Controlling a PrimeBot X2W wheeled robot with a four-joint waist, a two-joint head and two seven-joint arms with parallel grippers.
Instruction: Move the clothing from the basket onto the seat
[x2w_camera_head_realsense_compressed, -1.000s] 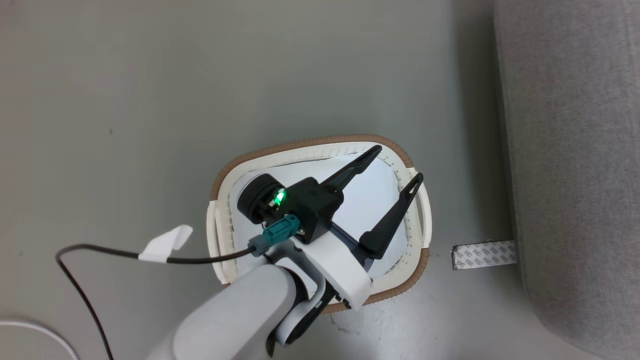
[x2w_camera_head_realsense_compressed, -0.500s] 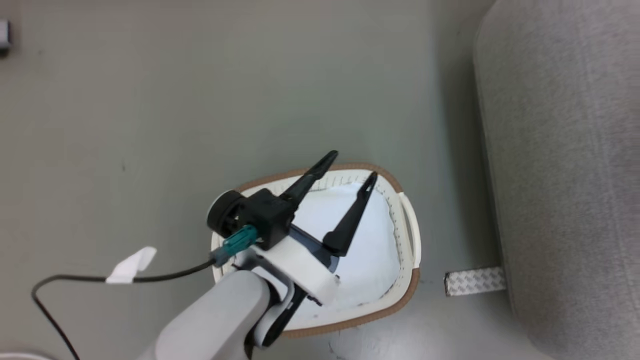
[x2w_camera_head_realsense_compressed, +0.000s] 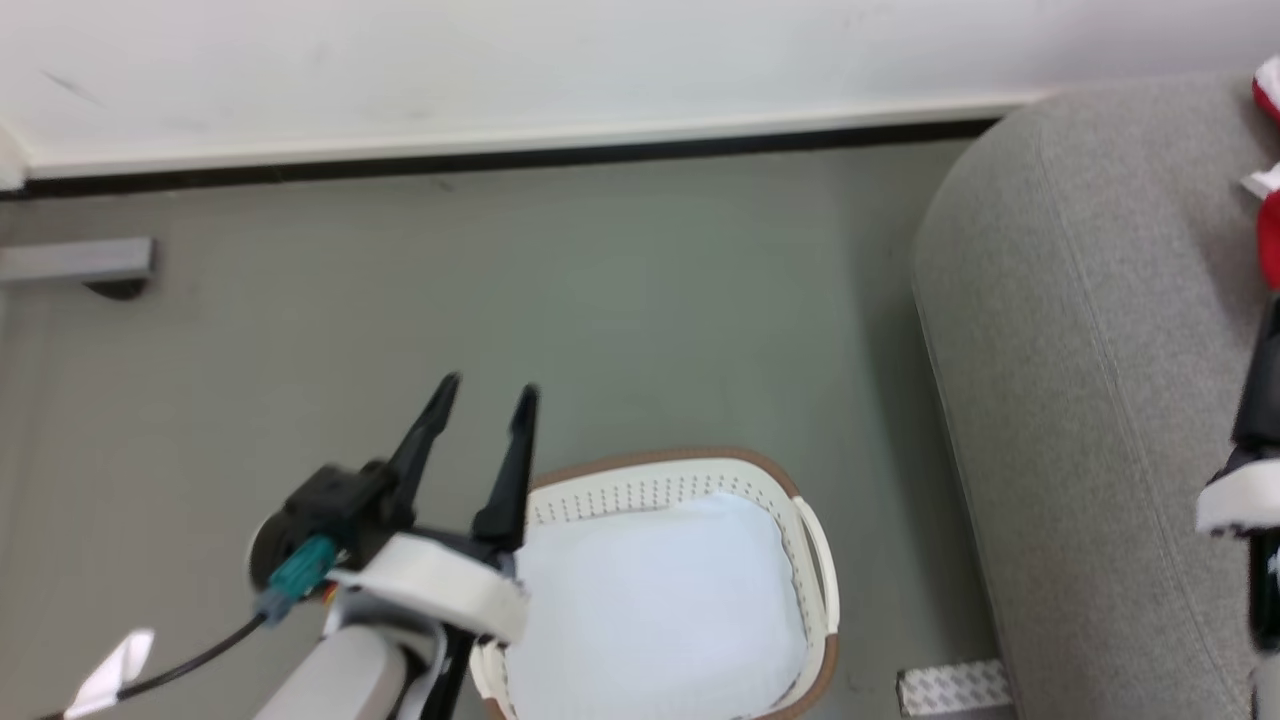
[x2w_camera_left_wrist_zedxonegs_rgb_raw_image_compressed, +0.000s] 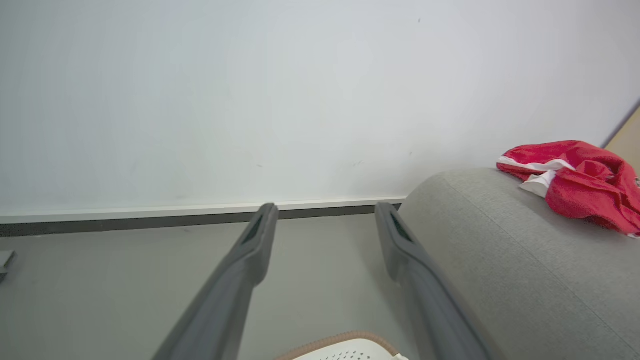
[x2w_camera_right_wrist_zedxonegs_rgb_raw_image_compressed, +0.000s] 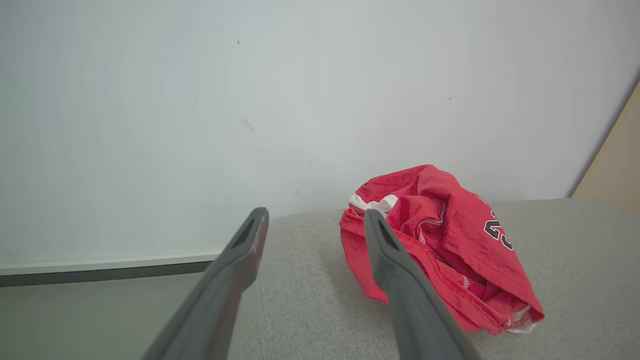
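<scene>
Well, jersey (x2w_camera_right_wrist_zedxonegs_rgb_raw_image_compressed: 440, 240) lies crumpled on the sofa (x2w_camera_right_wrist_zedxonegs_rgb_raw_image_compressed: 310, 300) | basket (x2w_camera_head_realsense_compressed: 655, 458) holds just a pale cloth (x2w_camera_head_realsense_compressed: 650, 600) | right pincer (x2w_camera_right_wrist_zedxonegs_rgb_raw_image_compressed: 315, 215) wide, gripping nothing, near jersey | left pincer (x2w_camera_head_realsense_compressed: 489, 386) wide, empty, by basket | task looks done

Black left hand (x2w_camera_head_realsense_compressed: 489, 386), pale forearm (x2w_camera_head_realsense_compressed: 330, 672) — teal plug (x2w_camera_head_realsense_compressed: 300, 570), perhaps.

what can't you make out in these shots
- jersey number: right wrist view, folds hide part of the print.
- basket floor: head view, pale cloth covers it; the bottom edge cuts off its near end.
- right gripper: head view, the right edge cuts off its fingers.
</scene>
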